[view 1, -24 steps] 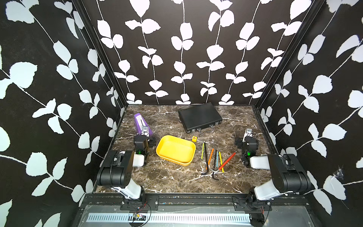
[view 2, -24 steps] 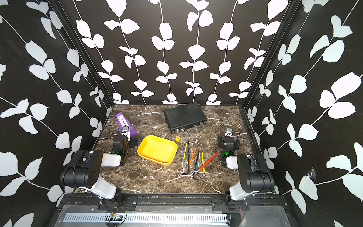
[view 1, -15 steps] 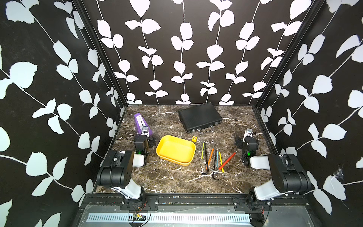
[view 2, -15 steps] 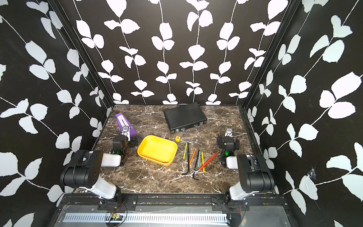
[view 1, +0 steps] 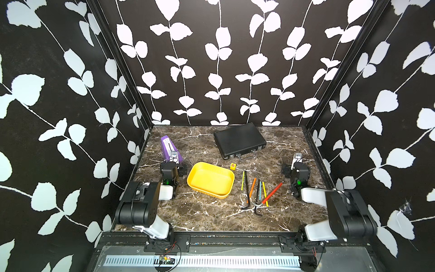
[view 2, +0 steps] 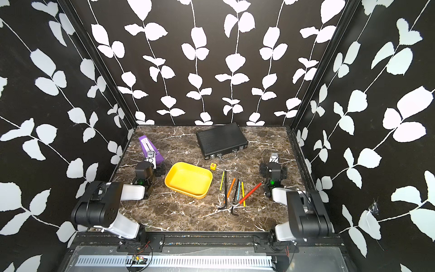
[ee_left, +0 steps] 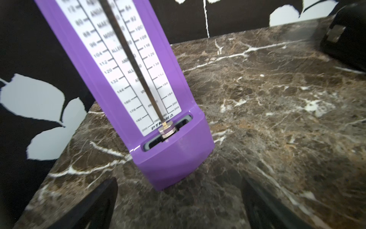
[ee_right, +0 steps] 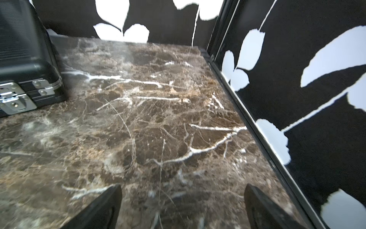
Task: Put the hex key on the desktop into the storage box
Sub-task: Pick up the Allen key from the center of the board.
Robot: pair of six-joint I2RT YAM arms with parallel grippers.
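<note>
Finding the storage box point(view 1: 210, 179) empty, we judge nothing done: hex keys point(view 1: 272, 193) lie at its three o'clock; left fingers point(ee_left: 95, 208) and right fingers point(ee_right: 99, 210) spread, empty.

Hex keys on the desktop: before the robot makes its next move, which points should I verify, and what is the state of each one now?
1. All hex keys lie on the desktop, none in the box: ok.
2. Keys lie apart for a clean single pick: not ok, their bent ends cross.
3. The storage box is empty: ok.
4. The right tool is open and holds nothing: ok.
5. The left tool is open and holds nothing: ok, but the purple metronome stands close in front of it.
6. Which key to take first: cannot tell.
</note>
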